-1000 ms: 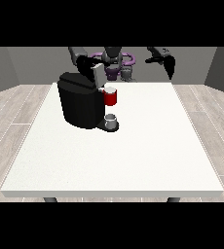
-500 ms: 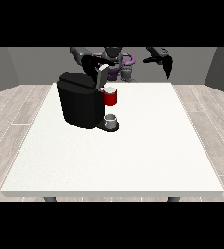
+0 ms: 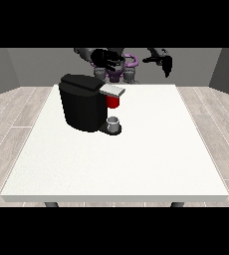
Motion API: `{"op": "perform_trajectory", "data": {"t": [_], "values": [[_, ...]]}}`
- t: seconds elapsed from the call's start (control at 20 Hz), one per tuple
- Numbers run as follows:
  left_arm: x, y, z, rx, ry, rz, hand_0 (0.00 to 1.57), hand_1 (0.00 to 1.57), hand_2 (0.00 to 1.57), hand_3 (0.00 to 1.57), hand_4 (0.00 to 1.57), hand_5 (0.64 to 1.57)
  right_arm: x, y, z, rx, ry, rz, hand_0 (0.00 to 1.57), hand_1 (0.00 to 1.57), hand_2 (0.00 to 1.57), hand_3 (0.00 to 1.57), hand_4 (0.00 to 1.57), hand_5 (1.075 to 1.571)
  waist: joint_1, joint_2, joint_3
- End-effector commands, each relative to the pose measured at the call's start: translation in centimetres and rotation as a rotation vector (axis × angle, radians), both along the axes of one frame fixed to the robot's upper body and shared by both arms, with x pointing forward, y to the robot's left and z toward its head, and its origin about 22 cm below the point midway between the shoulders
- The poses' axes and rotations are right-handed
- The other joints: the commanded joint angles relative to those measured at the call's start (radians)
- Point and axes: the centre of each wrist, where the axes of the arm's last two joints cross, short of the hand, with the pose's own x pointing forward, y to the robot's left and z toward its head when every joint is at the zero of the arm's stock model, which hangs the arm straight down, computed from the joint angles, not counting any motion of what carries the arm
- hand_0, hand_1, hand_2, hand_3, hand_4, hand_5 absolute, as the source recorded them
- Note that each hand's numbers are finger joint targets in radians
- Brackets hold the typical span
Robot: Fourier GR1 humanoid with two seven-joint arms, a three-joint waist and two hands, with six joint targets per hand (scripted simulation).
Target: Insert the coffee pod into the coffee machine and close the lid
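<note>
White counter fills most of the front view, and I stand small behind its far edge. My black coffee machine sits on the counter's far part, toward the view's left. A grey lid juts from its top toward the view's right, lying about level. Just under the lid is a red thing at the machine. Below that, on the machine's base, stands a small grey thing; I cannot tell whether it is the pod or a cup.

My robot hand at the view's left hovers above and behind the machine, near the lid's line but apart from it, its fingers spread and holding nothing. My robot hand at the view's right hangs in the air over the counter's far edge, well apart from the machine, fingers loosely extended and drooping, also empty.
</note>
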Motion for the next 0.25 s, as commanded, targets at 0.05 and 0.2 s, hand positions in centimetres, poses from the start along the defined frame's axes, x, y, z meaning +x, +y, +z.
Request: {"op": "perform_trajectory", "data": {"t": [0.05, 0.2], "values": [[-1.3, 1.9, -2.0, -0.015, 0.067, 0.061, 0.0, 0.0, 0.0, 0.0, 0.19, 1.571, -3.6, 0.7, -3.9, 0.15, 0.078, 0.074, 0.0, 0.0, 0.0, 0.0, 0.29, 1.571, -0.074, -0.082, -0.001], [-1.6, 2.0, -2.4, -0.004, 0.082, 0.107, 0.0, 0.0, 0.0, 0.0, 0.19, 1.571, -6.4, -0.2, -7.5, 0.168, 0.138, 0.017, 0.0, 0.0, 0.0, 0.0, 0.16, 1.571, -0.124, -0.101, -0.0009]]}}
